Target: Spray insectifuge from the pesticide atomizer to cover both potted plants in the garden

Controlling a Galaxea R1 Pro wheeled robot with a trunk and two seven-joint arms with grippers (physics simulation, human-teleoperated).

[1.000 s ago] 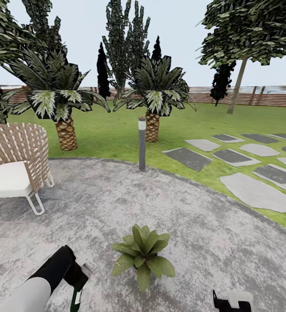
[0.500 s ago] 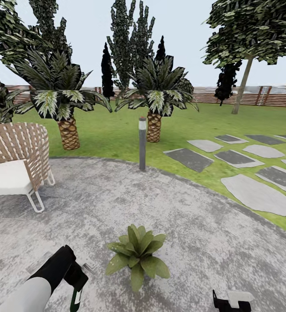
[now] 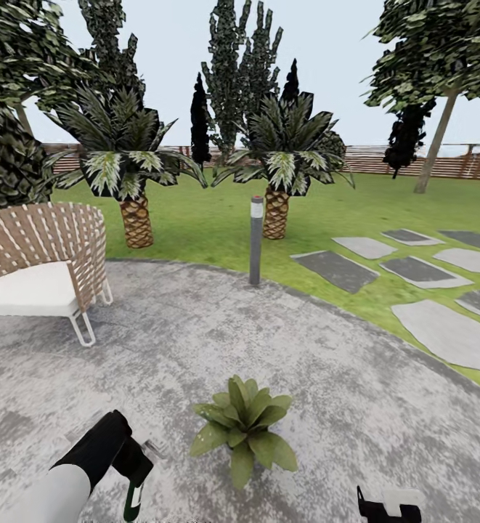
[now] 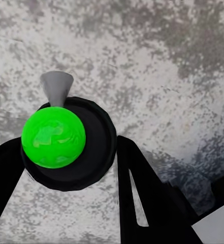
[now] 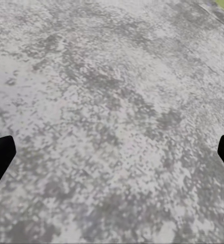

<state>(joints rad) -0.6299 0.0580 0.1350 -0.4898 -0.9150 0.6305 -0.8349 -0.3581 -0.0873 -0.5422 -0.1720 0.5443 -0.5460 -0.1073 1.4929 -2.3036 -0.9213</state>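
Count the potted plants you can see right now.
1. The potted plant sits on the grey paving in the head view, low and near centre, just right of the left gripper. A second one may be out of frame.

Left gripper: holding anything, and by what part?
Yes. The left gripper holds the pesticide atomizer, fingers on either side of its body below the black cap and green top. The right gripper is open over bare paving.
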